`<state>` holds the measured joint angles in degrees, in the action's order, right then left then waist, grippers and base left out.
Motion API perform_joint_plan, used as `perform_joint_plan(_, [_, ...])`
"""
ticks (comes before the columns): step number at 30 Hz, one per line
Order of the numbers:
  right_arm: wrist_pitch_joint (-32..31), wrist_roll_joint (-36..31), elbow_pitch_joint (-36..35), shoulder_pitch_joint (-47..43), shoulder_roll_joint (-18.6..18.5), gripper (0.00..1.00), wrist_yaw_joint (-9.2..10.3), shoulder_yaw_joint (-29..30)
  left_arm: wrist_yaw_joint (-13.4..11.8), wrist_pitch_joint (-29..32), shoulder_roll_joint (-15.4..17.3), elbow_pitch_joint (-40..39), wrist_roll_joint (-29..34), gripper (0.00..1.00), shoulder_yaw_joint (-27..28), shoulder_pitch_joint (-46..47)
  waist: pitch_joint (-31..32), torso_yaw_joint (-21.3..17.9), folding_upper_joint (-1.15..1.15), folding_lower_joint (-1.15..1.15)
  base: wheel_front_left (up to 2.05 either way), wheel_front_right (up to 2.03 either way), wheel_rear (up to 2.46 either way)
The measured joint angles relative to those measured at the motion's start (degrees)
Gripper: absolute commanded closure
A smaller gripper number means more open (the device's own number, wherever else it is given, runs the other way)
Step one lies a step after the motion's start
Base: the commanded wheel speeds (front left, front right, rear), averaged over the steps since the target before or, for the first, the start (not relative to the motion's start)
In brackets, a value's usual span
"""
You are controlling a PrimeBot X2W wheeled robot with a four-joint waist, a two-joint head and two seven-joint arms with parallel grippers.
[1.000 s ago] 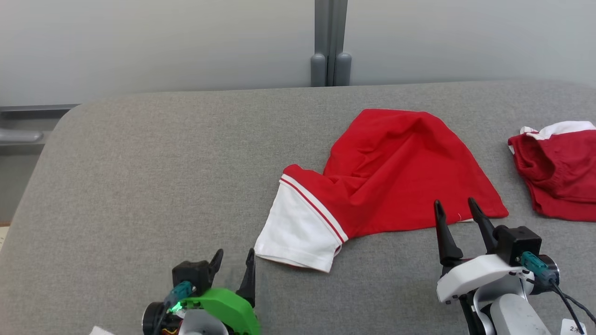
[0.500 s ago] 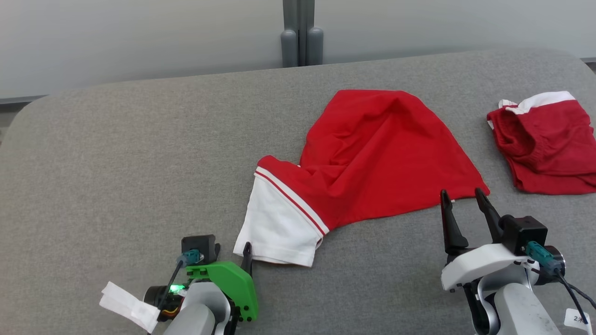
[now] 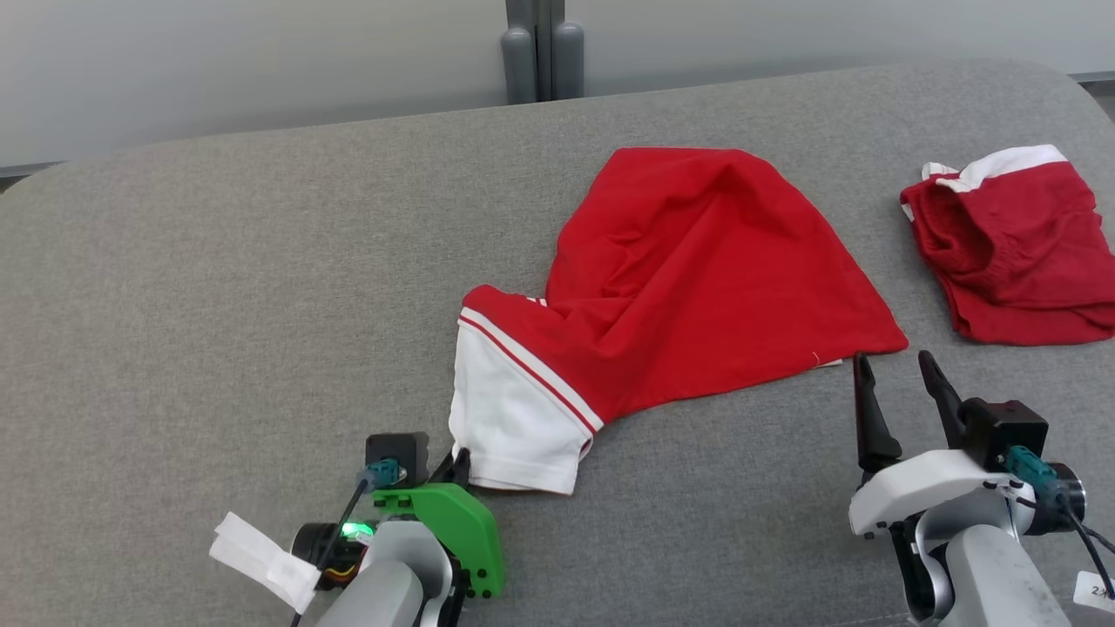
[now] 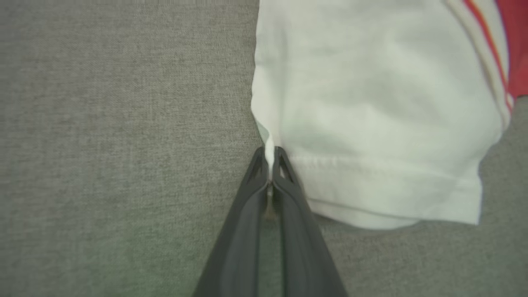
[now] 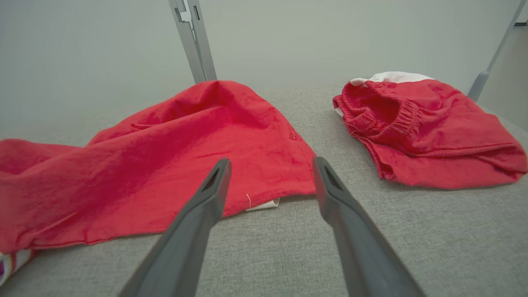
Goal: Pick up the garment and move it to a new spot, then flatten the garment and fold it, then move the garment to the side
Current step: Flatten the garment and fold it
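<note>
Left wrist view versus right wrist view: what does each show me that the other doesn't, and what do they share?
Left wrist view: the left gripper shut on a corner of the garment, at its white part, seen close up. Right wrist view: the right gripper open, near that garment's red hem, with a second red garment, a grey post and a pale wall beyond. Shared: the same garment lying on the grey padded surface.
</note>
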<state>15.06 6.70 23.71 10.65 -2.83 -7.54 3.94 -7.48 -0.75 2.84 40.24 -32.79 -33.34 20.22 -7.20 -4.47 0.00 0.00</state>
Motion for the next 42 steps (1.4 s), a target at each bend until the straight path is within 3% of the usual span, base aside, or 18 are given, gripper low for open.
perform_joint_plan(6, [-3.58, -4.86, 6.97, 3.68, 0.00, 0.00, 0.00, 6.91, -1.86, -3.70, -0.03, -3.08, -1.36, 1.00, 0.19, -0.21, 0.13, 1.54, 0.00, 0.00, 0.00, 0.00, 0.00])
perform_joint_plan(14, [-7.49, -12.10, 18.37, 11.66, -0.14, 0.00, 0.00, 19.26, -2.36, -6.30, 1.69, -8.05, -1.37, 1.00, 0.98, -1.32, -0.31, 4.40, 0.00, 0.00, 0.00, 0.00, 0.00])
perform_joint_plan(25, [-8.67, -18.35, 31.31, 20.17, -1.98, 0.00, 0.00, 20.79, -1.93, -7.46, 3.47, -11.94, -1.54, 1.00, 1.18, -2.06, -3.21, 6.71, 0.00, 0.00, 0.00, 0.00, 0.00])
perform_joint_plan(26, [-8.82, -18.35, 32.07, 20.75, -2.21, 0.04, 0.00, 20.51, -1.93, -7.49, 3.52, -12.06, -1.55, 1.00, 1.22, -2.06, -3.37, 6.71, 0.00, 0.00, 0.00, 0.00, 0.00])
perform_joint_plan(28, [-9.20, -18.27, 34.05, 22.09, -2.70, 0.52, 0.00, 19.63, -1.94, -7.73, 3.64, -12.27, -1.65, 1.00, 1.34, -2.06, -3.62, 6.64, 0.00, 0.00, 0.00, 0.00, 0.00])
perform_joint_plan(32, [-9.17, -16.67, 36.80, 23.74, -2.79, 1.00, 0.00, 18.83, -1.94, -8.25, 3.83, -13.14, -1.96, 1.00, 1.65, -2.05, -3.50, 6.31, 0.00, 0.00, 0.00, 0.00, 0.00])
perform_joint_plan(40, [-2.05, -10.74, 36.10, 25.58, -2.22, 1.00, 0.00, 13.65, -0.56, -9.98, 4.25, -18.98, -4.39, 1.00, 4.07, -1.86, -1.79, 5.29, 0.00, 0.00, 0.00, 0.00, 0.00])
perform_joint_plan(42, [-1.07, -8.94, 34.22, 26.01, -1.99, 1.00, 0.00, 10.78, 1.04, -10.49, 4.10, -22.27, -6.84, 1.00, 5.67, -1.60, -0.99, 4.90, 0.00, 0.00, 0.00, 0.00, 0.00])
